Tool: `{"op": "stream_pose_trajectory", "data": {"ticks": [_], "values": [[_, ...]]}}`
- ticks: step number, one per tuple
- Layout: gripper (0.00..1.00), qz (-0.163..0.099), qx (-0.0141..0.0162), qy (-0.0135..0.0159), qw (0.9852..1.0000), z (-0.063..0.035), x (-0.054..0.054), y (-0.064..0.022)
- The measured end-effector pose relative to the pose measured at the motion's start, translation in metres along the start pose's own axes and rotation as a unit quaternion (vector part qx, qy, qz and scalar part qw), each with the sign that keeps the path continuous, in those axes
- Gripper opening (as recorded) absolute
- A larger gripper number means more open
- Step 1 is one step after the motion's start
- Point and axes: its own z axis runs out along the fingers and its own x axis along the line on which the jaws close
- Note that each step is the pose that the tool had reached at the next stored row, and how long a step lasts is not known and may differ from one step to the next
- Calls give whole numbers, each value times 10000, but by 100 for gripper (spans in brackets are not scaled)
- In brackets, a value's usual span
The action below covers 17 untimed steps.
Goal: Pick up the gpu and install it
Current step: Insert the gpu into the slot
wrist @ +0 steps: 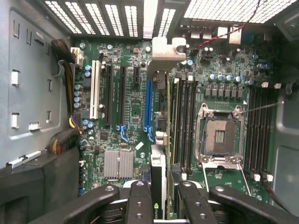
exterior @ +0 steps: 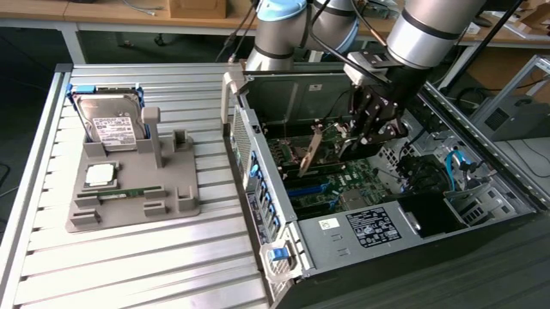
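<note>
Fingers (wrist: 140, 198) of the pincer (wrist: 161, 193) sit black and closest to the lens. They are drawn partway together and clamped on the two faces of the gpu (wrist: 159, 172), which is held edge-on between them (a green logo is noted on its cooler side). The card is carried inside the open computer case (exterior: 344, 241), above the motherboard (wrist: 117, 93). As far as can be judged, it is not yet seated.

Position relative to the long blue slot (wrist: 148, 105):
- The card edge is seen just beside the slot, toward the memory slots (wrist: 184, 116), and nearly parallel to it.
- The silver end bracket (wrist: 164, 51) is found beyond the slot's far end, near the perforated rear wall (wrist: 117, 16).
- A white slot (wrist: 96, 88) and a finned heatsink (wrist: 118, 163) are noted on the slot's other side.
- The empty CPU socket (wrist: 219, 135) lies past the memory slots, well apart from the blue slot.

Step judged in hand: pick-up is done and installation is at the alignment stage over the board.

The next move is judged to call for the lower edge to be brought squarely over its slot and the bracket matched to the rear opening. Pressure should then be kept straight, since any tilt could be expected to jam the connector. Whether the blue slot is the intended one cannot be confirmed.
</note>
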Motion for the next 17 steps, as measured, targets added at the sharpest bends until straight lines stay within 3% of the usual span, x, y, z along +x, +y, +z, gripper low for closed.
{"op": "stream_pose_trajectory", "data": {"ticks": [11, 17], "values": [[27, 0, 0, 0, 10000, 15, -11, 211], [27, 90, 2, 6, 10000, 41, -10, 241]]}}
